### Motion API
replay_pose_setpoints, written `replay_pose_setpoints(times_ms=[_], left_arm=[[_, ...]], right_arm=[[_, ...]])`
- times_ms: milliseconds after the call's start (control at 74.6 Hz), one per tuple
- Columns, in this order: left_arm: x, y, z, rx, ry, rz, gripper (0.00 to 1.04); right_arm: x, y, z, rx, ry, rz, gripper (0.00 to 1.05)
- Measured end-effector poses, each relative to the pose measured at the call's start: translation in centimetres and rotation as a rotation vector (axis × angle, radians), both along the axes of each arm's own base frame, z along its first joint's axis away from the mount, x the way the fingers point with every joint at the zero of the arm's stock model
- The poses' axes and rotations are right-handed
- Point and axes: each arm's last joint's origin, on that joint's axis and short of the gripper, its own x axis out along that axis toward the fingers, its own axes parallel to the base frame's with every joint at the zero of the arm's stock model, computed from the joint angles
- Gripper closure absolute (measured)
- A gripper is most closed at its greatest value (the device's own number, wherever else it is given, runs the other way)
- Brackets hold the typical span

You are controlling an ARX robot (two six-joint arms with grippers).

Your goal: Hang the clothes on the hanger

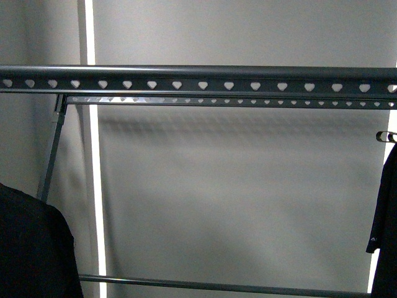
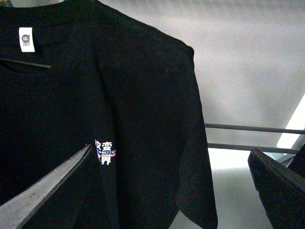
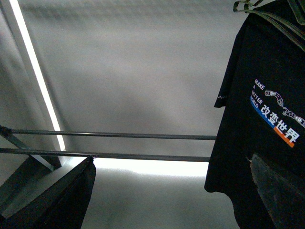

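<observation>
Left gripper (image 2: pixel 171 150): fingers are standing wide apart, gripping nothing.
Black T-shirt (image 2: pixel 109 105): is hanging just ahead of left gripper, close to one finger.
Right gripper (image 3: pixel 172 157): is gaping wide, holding nothing.
Printed T-shirt (image 3: pixel 245 148): is hanging beside right gripper's finger.
Rack (image 1: pixel 214 77): heart-holed rails are running across beyond both.

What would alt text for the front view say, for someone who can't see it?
A grey rail with heart-shaped holes spans the top, before a pale wall. One black shirt fills the lower left corner; a second shirt hangs at the right edge.
</observation>
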Motion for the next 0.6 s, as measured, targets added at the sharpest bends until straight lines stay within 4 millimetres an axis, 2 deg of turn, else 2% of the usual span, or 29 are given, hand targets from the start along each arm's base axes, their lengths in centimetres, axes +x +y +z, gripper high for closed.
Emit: replay_pose_setpoints(times_ms=[241, 335, 375, 469, 523, 603], left_arm=[[0.0, 0.0, 0.0, 0.0, 0.001, -0.005, 0.07], [0.5, -0.1, 0.1, -0.041, 0.124, -0.127, 0.07], [1.1, 0.0, 0.9, -0.086, 0.156, -0.095, 0.07], [3.3, 0.2, 4.5, -0.231, 0.149, 0.048, 0.07], [5.4, 0.2, 7.3, -0.328, 0.122, 0.141, 0.07], [8.7, -0.3, 10.3, -0.484, 0.079, 0.175, 0.07]], right_arm=[[0.0, 0.0, 0.0, 0.0, 0.0, 0.0, 0.07], [0.0, 0.0, 0.0, 0.0, 0.0, 0.0, 0.07], [0.0, 0.0, 0.0, 0.0, 0.0, 0.002, 0.07], [0.0, 0.0, 0.0, 0.0, 0.0, 0.0, 0.07], [0.0, 0.0, 0.0, 0.0, 0.0, 0.0, 0.07], [0.0, 0.0, 0.0, 0.0, 0.0, 0.0, 0.07]])
